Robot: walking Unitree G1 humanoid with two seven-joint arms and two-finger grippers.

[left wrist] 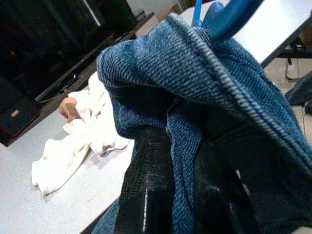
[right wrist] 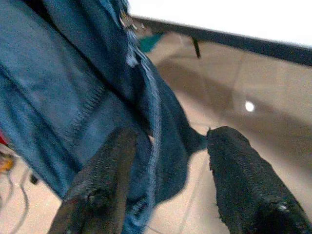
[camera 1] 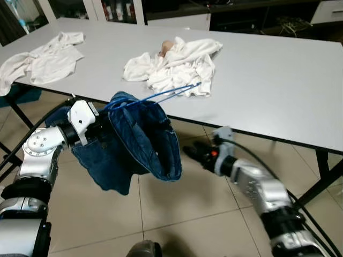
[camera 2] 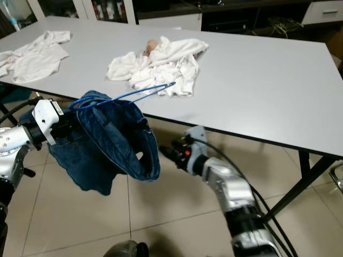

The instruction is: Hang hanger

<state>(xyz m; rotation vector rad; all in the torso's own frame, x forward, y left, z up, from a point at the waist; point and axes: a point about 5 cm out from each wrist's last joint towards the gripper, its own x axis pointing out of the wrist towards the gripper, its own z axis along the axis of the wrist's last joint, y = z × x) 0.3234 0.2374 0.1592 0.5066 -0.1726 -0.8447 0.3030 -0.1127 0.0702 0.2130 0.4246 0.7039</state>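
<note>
Beige floor tiles (camera 1: 187, 203) run under a pale grey worktop (camera 1: 268, 80) that carries a heap of white cloth (camera 1: 177, 64) and, well apart to the left, a spread white garment (camera 1: 45, 59). In front of the worktop's near edge, the left gripper (left wrist: 183, 195) is clamped on blue denim jeans (camera 1: 134, 144), which hang in the air with a blue wire hanger (camera 1: 161, 95) sticking out of them. The hanger's tip reaches over the worktop edge beside the heap. The right gripper (right wrist: 170, 195) sits just beside the jeans' lower fold, fingers spread wide, holding nothing.

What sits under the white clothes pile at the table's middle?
Grey table shows around the white clothes pile; the blue hanger tip ends at its near edge. Anything beneath is covered.
</note>
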